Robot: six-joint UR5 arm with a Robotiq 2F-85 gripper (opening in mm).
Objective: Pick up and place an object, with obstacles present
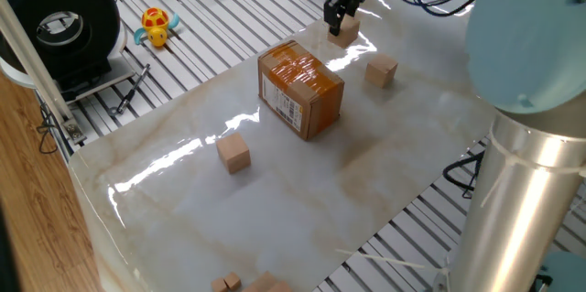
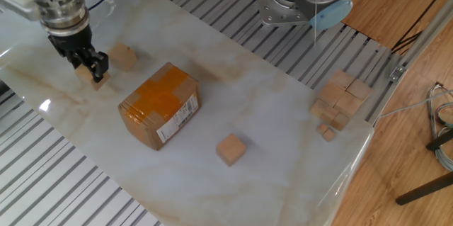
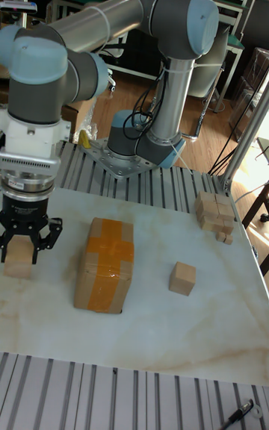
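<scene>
My gripper [image 2: 90, 69] is shut on a small light-tan wooden cube [image 2: 97, 78], holding it low over the marble sheet near its far end. The same gripper [image 1: 340, 16] and cube [image 1: 346, 31] show in one fixed view, beyond the cardboard box. In the tall view the gripper [image 3: 27, 243] straddles the cube [image 3: 19, 263] left of the box. The taped brown cardboard box [image 1: 300, 89] [image 2: 159, 105] [image 3: 104, 263] stands mid-table. A second cube [image 2: 124, 57] [image 1: 380, 70] sits close beside the held one.
A loose cube [image 1: 233, 153] [image 2: 231, 149] [image 3: 182, 278] lies on the near side of the box. A pile of several cubes [image 2: 338, 98] [image 3: 217, 213] sits at the sheet's corner. A yellow toy duck [image 1: 156, 27] and a black reel [image 1: 59, 27] lie off the sheet.
</scene>
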